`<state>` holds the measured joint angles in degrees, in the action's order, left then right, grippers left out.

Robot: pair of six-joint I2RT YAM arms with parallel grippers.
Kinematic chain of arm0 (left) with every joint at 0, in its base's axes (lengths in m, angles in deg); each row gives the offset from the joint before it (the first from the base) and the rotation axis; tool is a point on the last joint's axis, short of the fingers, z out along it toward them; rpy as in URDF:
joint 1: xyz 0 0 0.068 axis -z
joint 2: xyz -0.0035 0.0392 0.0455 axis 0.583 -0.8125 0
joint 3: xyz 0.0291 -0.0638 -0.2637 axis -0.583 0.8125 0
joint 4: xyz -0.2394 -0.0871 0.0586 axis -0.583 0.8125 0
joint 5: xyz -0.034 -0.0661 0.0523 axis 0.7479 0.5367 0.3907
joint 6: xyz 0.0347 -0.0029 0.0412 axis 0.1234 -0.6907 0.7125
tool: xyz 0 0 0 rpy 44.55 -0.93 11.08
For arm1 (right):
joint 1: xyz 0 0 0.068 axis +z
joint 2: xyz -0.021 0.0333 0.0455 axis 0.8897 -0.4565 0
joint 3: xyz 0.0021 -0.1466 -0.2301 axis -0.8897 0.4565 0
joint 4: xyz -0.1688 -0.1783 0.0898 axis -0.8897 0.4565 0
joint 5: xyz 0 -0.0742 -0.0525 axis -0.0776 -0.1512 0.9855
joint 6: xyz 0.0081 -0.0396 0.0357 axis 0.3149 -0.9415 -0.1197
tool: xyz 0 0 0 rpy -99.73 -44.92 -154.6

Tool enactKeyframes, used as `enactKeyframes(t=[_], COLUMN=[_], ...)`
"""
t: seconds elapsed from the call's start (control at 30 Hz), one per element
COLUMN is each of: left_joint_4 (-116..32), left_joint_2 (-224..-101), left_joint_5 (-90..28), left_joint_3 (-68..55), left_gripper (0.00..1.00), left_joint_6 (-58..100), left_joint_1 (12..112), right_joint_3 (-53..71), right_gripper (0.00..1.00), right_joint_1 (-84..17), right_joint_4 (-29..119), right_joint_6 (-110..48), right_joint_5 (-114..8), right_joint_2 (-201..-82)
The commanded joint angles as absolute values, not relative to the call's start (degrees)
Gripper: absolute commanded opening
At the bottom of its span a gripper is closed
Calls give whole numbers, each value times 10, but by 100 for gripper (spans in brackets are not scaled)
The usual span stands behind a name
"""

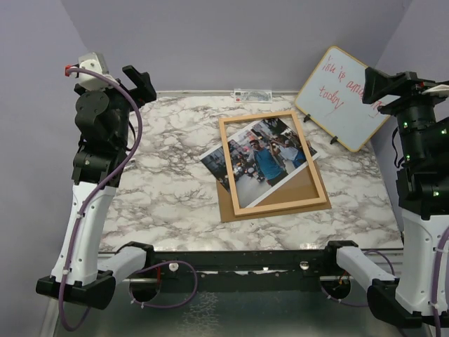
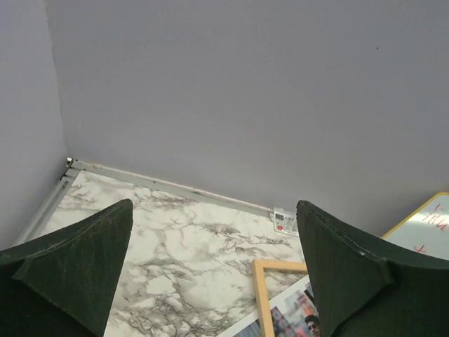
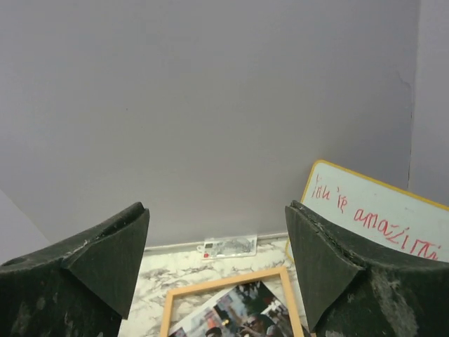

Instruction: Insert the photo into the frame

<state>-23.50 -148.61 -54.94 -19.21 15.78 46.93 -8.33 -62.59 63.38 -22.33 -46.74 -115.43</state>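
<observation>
The light-wood frame point(image 1: 226, 165) lies flat in the middle of the marble table, on a brown backing board point(image 1: 226, 204). The photo point(image 1: 261, 159), a white-bordered street scene with a person in blue, sits crooked beneath the frame, and its left corner pokes out past the left rail. My left gripper point(image 1: 142, 84) is raised high at the left, open and empty. Over the right edge my right gripper point(image 1: 379, 84) is also raised, open and empty. Each wrist view looks forward between wide-apart fingers at the back wall, with the frame point(image 2: 261, 295) point(image 3: 224, 282) and photo point(image 2: 289, 316) point(image 3: 242, 317) at the bottom edge.
A wood-edged whiteboard point(image 1: 340, 98) point(image 3: 379, 217) with red writing leans at the back right. A small white device point(image 1: 252, 93) point(image 2: 284, 221) point(image 3: 228, 246) lies against the back wall. Grey walls close off the table's rear and sides.
</observation>
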Motion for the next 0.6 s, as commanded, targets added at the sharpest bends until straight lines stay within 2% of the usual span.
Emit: enactKeyframes(t=[0.0,0.03,0.2,0.27,0.47,0.57], left_joint_4=[-271,-282,-308,-317,-296,-267], left_joint_2=[-1463,-1460,-1462,-1462,-1468,-1479], left_joint_5=[-524,-514,-472,-445,-411,-411], left_joint_3=[-144,-123,-5,41,128,147], left_gripper=[99,99,99,99,99,99], left_joint_6=[147,149,143,128,48,19], left_joint_1=[474,474,483,485,485,486], right_joint_3=[-73,-73,-103,-91,26,106], right_gripper=[85,86,75,74,73,67], right_joint_1=[-628,-628,-628,-628,-612,-581], right_joint_4=[690,702,807,835,827,788], right_joint_6=[-216,-215,-233,-217,-175,-131], right_joint_5=[-455,-461,-620,-647,-687,-724], right_joint_2=[-1156,-1161,-1226,-1245,-1248,-1247])
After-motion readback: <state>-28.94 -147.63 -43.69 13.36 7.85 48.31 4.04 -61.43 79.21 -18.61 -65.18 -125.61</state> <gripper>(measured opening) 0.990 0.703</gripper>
